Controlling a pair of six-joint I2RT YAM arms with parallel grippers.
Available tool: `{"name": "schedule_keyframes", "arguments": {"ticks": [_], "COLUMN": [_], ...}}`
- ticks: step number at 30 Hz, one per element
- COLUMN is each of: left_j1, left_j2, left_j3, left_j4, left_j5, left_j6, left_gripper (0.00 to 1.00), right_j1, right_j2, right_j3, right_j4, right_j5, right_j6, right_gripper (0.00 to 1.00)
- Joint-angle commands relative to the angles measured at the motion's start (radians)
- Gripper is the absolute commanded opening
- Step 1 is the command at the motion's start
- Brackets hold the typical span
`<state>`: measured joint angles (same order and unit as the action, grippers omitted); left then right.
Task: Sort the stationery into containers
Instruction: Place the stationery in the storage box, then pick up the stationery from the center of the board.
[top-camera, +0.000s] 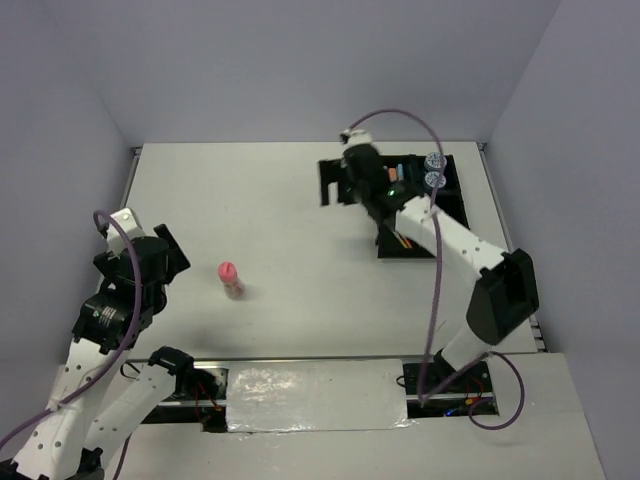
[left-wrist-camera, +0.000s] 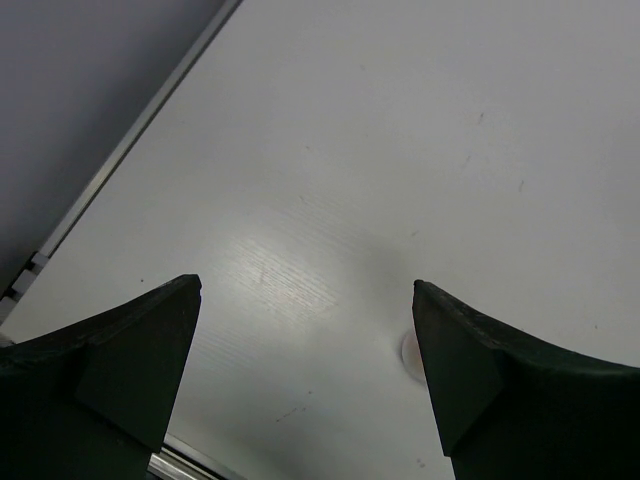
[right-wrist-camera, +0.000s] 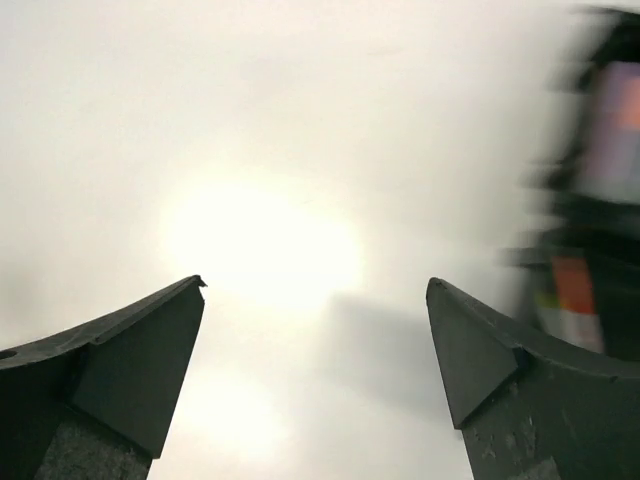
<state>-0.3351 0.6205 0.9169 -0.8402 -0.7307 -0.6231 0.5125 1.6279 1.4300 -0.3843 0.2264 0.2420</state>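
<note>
Both open, empty rn. Pink bottle sits right of my left gripper, def closer than right gripper by tray, far-right corner.

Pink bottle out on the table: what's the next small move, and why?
Probably swing the right end effector toward the pink bottle: it is open and empty, and the bottle is the only item seen outside the black tray.
</note>
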Motion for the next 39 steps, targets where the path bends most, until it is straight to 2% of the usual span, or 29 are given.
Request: {"name": "schedule_keyframes", "arguments": {"ticks": [1, 2, 3, 6, 9, 12, 15, 22, 33, 36, 38, 39], "left_j1": [0.041, 0.050, 0.053, 0.056, 0.054, 0.056, 0.056, 0.056, 0.056, 0.056, 0.056, 0.056], "left_j2": [-0.025, -0.033, -0.041, -0.070, -0.083, -0.090, -0.094, -0.102, -0.100, -0.096, -0.094, -0.094], "left_j3": [0.039, 0.037, 0.034, 0.025, 0.017, 0.014, 0.014, 0.007, 0.004, 0.002, 0.002, 0.000], "left_j4": [-0.008, -0.002, 0.004, 0.021, 0.042, 0.052, 0.053, 0.072, 0.081, 0.084, 0.084, 0.085], "left_j5": [-0.073, -0.061, -0.056, -0.038, -0.010, 0.004, 0.007, 0.036, 0.050, 0.056, 0.059, 0.060], "left_j6": [-0.040, -0.035, -0.026, -0.013, 0.008, 0.016, 0.019, 0.039, 0.048, 0.052, 0.054, 0.056], "left_gripper": [0.99, 0.99, 0.99, 0.99, 0.99, 0.99, 0.99, 0.99, 0.99, 0.99, 0.99, 0.99], "right_j1": [0.173, 0.216, 0.300, 0.430, 0.497, 0.558, 0.584, 0.618, 0.615, 0.615, 0.615, 0.615], "right_j2": [-0.109, -0.120, -0.129, -0.103, -0.018, 0.077, 0.142, 0.224, 0.355, 0.386, 0.401, 0.409], "right_j3": [-0.141, -0.216, -0.242, -0.318, -0.307, -0.226, -0.163, -0.144, -0.053, -0.030, -0.007, -0.009], "right_j4": [0.192, 0.255, 0.351, 0.531, 0.602, 0.570, 0.564, 0.611, 0.663, 0.662, 0.648, 0.663], "right_j5": [-0.041, -0.068, -0.085, -0.129, -0.222, -0.204, -0.194, -0.214, -0.219, -0.240, -0.242, -0.246], "right_j6": [0.068, 0.066, 0.069, 0.013, -0.029, -0.072, -0.067, -0.110, -0.165, -0.168, -0.168, -0.170], "right_gripper": [1.00, 1.00, 1.00, 1.00, 1.00, 1.00, 1.00, 0.99, 0.95, 0.90, 0.81, 0.72]}}
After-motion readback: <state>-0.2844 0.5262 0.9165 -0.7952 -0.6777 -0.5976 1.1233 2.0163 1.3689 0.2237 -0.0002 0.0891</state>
